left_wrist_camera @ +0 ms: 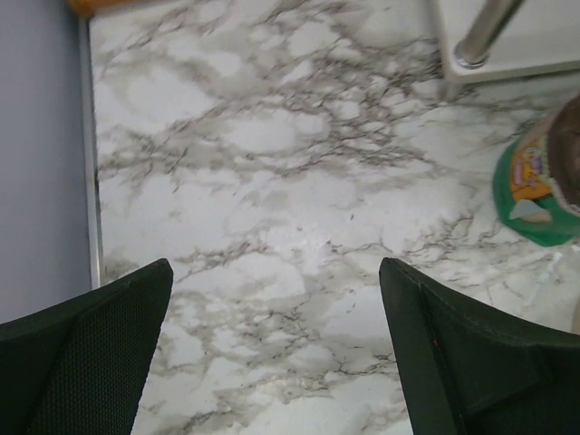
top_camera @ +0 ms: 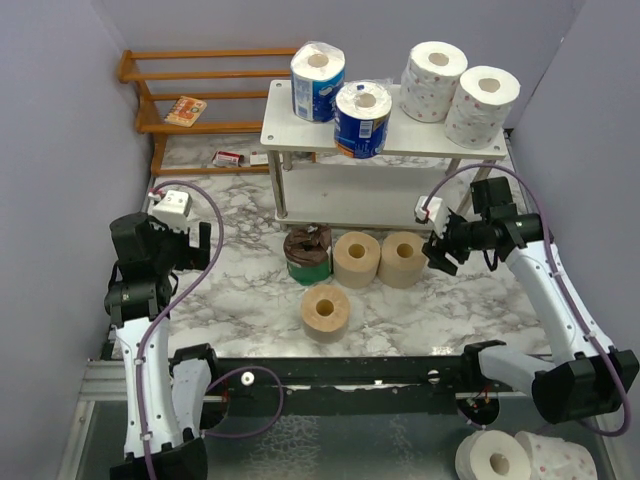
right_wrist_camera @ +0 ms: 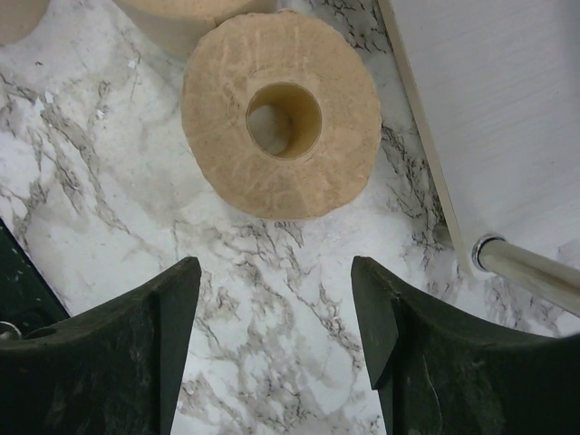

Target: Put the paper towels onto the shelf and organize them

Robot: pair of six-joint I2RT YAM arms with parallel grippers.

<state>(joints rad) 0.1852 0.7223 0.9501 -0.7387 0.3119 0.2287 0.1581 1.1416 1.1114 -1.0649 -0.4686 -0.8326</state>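
Trouble, if it comes, comes on the right: the right claw (right_wrist_camera: 274,304) hangs spread wide with nothing in it, the right-hand tan roll (right_wrist_camera: 299,186) standing on end just beyond its fingertips. That roll looks about as broad as the gap between the jaws, so a slightly off-centre approach could shove it instead of straddling it. It could then bump the middle tan roll (top_camera: 357,260), which is touching or just beside it. The shelf (top_camera: 420,138) leg (right_wrist_camera: 526,267) sits close on the right, an easy snag for that finger. Two blue rolls (top_camera: 340,100) and two white rolls (top_camera: 460,90) fill the top tier, so the low bottom tier (top_camera: 360,195) is the likely slot, and a tall roll may catch under the top board. The left claw (left_wrist_camera: 276,308) is also wide open and empty over bare marble. Only the edge of the dark roll (top_camera: 307,255) shows in its view. The third tan roll (top_camera: 326,312) sits nearer, alone. The bottom tier's far part is hidden under the top board.
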